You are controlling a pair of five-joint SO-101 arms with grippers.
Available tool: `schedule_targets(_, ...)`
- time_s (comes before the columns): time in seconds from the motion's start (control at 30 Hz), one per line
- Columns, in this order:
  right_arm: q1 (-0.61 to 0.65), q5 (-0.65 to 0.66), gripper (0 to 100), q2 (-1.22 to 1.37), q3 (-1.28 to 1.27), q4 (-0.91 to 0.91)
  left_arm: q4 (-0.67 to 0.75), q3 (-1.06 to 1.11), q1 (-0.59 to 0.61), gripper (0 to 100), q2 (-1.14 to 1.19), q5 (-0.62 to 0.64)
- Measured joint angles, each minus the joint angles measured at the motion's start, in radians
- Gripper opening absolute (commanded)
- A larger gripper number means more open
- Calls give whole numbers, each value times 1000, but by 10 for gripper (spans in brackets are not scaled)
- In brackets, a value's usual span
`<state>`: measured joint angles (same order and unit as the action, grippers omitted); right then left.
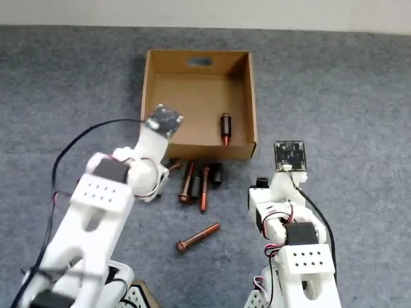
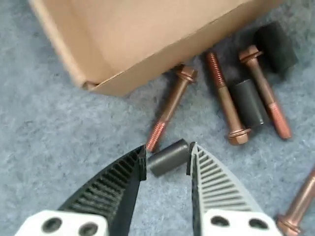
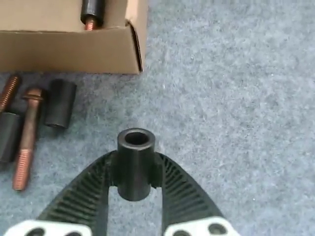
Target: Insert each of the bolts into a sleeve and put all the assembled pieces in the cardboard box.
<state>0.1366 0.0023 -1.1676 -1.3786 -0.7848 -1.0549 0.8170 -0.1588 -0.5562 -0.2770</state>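
Ideally the spread left claw (image 2: pixel 166 151) squeezes the bolt just beyond the lying sleeve (image 2: pixel 168 158) between its tips squarely; the right claw (image 3: pixel 134 166) pinches a second sleeve (image 3: pixel 134 147).

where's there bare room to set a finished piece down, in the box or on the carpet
Bare: the box floor left of the assembled piece, and the carpet right of the box. Crowded: the strip in front of the box, where loose bolts and sleeves lie close together.
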Motion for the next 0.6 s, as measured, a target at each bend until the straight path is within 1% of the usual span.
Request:
schedule_targets(0.2,0,0,6,0,0,0,3,-77,-29,157,183,0)
schedule_targets(0.43,0,0,6,0,0,0,77,-144,-29,158,356,0)
schedule_targets(0.6,0,0,6,0,0,0,155,-163,-29,158,470,0)
